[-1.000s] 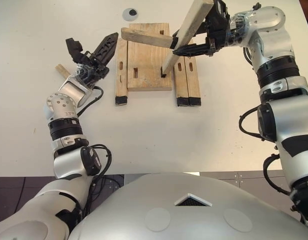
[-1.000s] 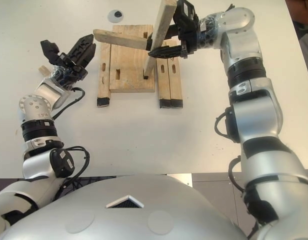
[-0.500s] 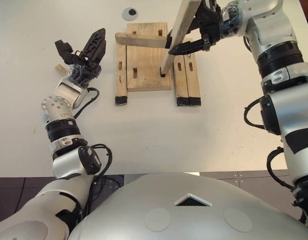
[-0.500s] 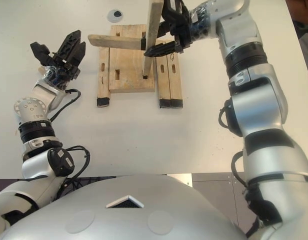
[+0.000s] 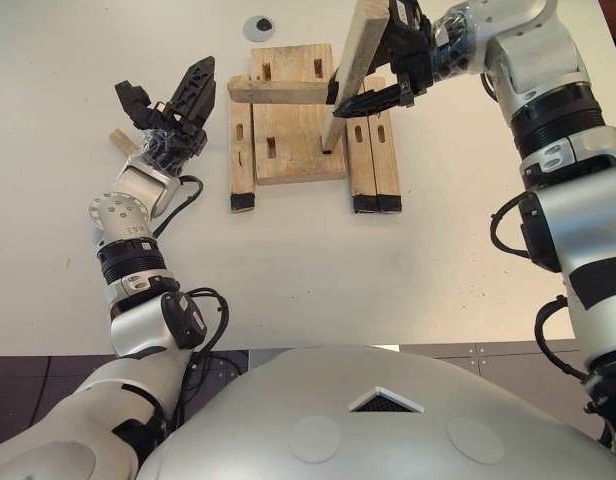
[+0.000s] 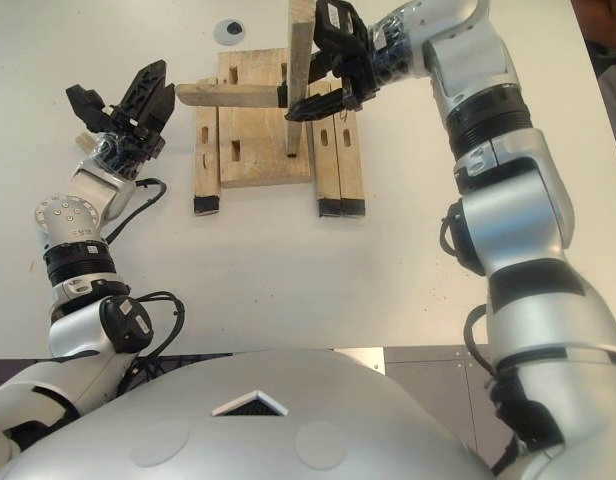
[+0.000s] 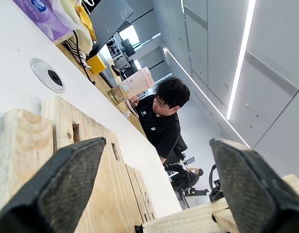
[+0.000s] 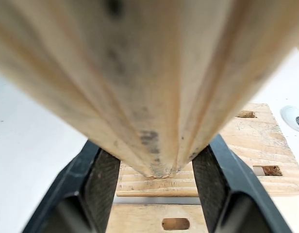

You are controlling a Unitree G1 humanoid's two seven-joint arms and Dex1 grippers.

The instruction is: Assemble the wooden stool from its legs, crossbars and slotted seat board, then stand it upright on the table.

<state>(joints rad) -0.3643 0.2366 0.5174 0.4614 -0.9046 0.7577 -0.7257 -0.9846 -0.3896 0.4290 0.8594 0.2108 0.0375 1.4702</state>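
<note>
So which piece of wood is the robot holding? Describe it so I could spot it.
On the white table lies a flat seat board with slats beside it. Near its right edge a long plank rises steeply, lower end on the board, clamped in the right gripper. It is the only piece standing on end.

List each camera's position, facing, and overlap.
Left eye view: on the head, facing forward and down at the table and seat board; both arms, left gripper, right gripper show.
Right eye view: the head's other eye, same scene, same arms.
Left wrist view: left wrist, looking low across the wood between its own open fingers.
Right wrist view: right wrist, looking along the held leg; own fingers flank it.
Shared: eyes and right wrist view show the seat board.
</note>
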